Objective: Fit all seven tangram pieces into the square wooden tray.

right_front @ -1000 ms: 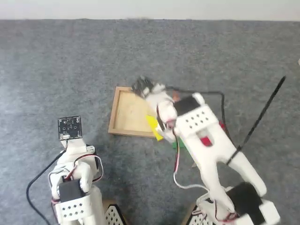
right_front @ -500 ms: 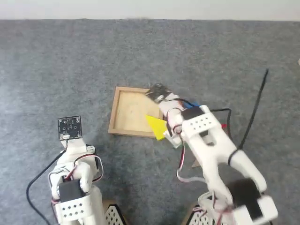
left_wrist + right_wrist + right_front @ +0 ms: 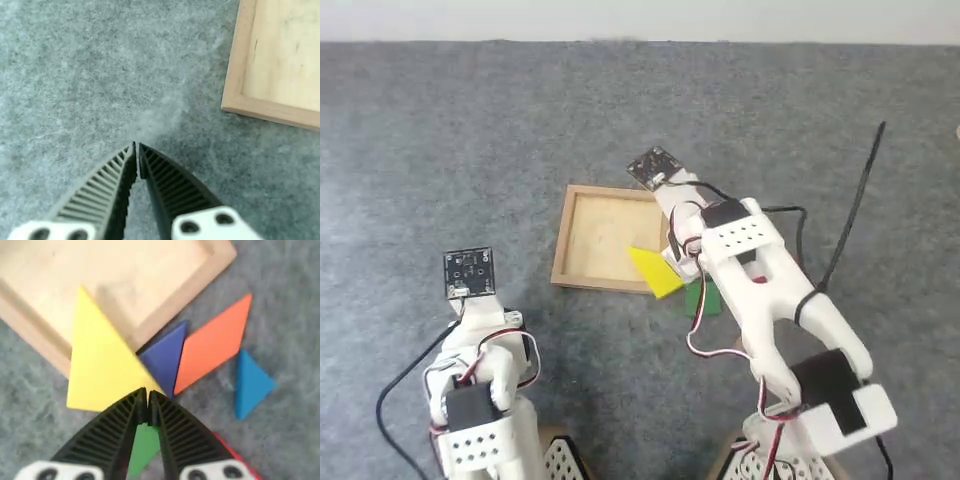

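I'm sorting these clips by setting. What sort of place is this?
Probably a robotics test bench: a table under grey felt-like covering, a left arm and right arm mounted side by side, and a wooden tray with coloured tangram pieces at its edge.

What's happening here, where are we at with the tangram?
Early stage. The right gripper is shut, its tips at a corner of the yellow triangle, which lies across the rim of the wooden tray, part in and part out. The dark blue triangle, orange parallelogram, light blue triangle and green piece lie outside on the carpet. The left gripper is shut over the carpet off a tray corner, holding nothing.
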### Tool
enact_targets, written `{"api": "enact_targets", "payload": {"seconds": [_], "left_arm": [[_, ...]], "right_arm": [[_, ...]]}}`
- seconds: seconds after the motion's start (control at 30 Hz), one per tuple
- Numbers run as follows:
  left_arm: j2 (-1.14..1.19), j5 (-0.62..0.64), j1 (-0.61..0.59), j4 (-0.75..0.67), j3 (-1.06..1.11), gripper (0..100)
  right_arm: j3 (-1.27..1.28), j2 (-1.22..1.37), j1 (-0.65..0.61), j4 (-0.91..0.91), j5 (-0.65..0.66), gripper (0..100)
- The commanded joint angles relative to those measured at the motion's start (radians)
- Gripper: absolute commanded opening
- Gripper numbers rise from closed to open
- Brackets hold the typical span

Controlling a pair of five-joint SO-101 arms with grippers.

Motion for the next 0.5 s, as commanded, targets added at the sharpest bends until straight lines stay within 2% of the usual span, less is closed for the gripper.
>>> {"api": "enact_targets", "payload": {"seconds": [0.0,0.2,0.37,0.47], "left_arm": [[-0.017,-0.008,-0.003,0.012,-0.012,1],[-0.017,-0.008,-0.034,0.012,-0.012,1],[-0.017,-0.008,-0.035,0.012,-0.012,1],[-0.017,-0.008,-0.035,0.012,-0.012,1]], "right_arm": [[-0.057,0.042,0.008,-0.065,0.06,0.9],[-0.068,-0.067,0.019,0.16,0.055,0.8],[0.072,-0.305,0.041,0.15,0.061,0.9],[0.153,-0.302,-0.002,0.145,0.058,0.9]]}}
